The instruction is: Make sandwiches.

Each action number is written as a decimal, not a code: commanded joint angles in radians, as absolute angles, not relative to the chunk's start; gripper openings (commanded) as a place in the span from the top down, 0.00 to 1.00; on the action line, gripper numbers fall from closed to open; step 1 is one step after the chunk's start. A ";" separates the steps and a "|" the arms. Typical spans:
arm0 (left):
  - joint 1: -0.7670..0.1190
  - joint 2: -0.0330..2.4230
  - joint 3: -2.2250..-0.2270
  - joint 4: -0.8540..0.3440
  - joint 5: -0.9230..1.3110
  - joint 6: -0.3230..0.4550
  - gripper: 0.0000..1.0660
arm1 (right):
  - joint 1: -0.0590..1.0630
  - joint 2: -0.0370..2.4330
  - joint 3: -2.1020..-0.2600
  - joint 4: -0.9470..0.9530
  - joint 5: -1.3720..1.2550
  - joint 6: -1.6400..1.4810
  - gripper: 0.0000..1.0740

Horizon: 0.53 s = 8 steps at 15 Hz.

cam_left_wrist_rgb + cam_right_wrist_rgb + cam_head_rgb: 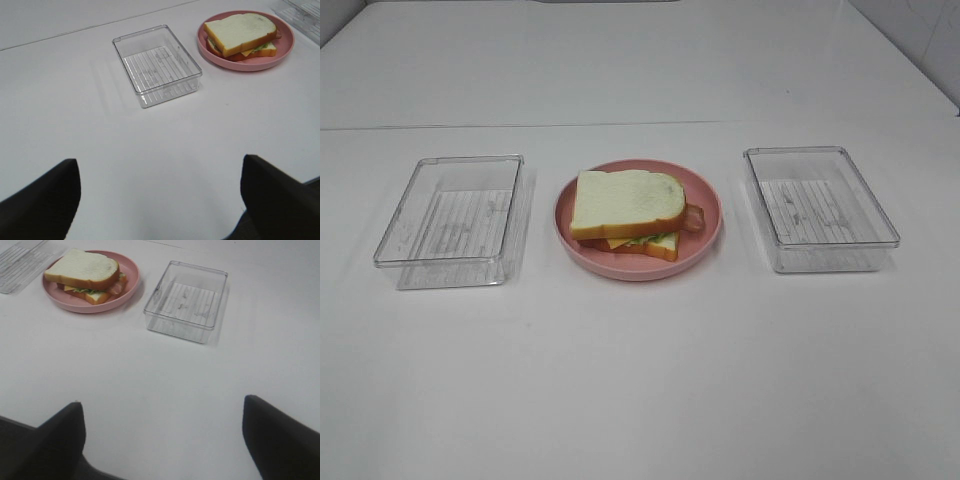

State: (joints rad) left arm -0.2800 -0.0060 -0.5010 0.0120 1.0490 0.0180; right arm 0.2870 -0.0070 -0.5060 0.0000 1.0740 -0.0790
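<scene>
One sandwich (628, 213) sits stacked on the round pink plate (705, 205) in the middle of the table: white bread on top, with cheese, lettuce and a bacon end showing at its edges above the lower slice. It also shows in the left wrist view (241, 34) and the right wrist view (85, 274). Neither gripper appears in the exterior high view. My left gripper (160, 197) is open and empty, well back from the plate. My right gripper (162, 437) is open and empty, also far from the plate.
A clear plastic tray (455, 220) stands left of the plate and another clear tray (820, 208) stands right of it; both hold nothing. They show in the left wrist view (156, 64) and the right wrist view (186, 301). The white table (640, 380) spreads all around.
</scene>
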 commanded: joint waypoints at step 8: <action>0.035 -0.029 -0.500 0.007 1.039 0.019 0.22 | -0.013 -0.006 -0.503 0.000 1.058 -0.086 0.25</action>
State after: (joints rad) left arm 0.0310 -0.0060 -0.5010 0.0120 1.0490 0.0180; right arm -0.0090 -0.0070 -0.5060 0.0000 1.0740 -0.0790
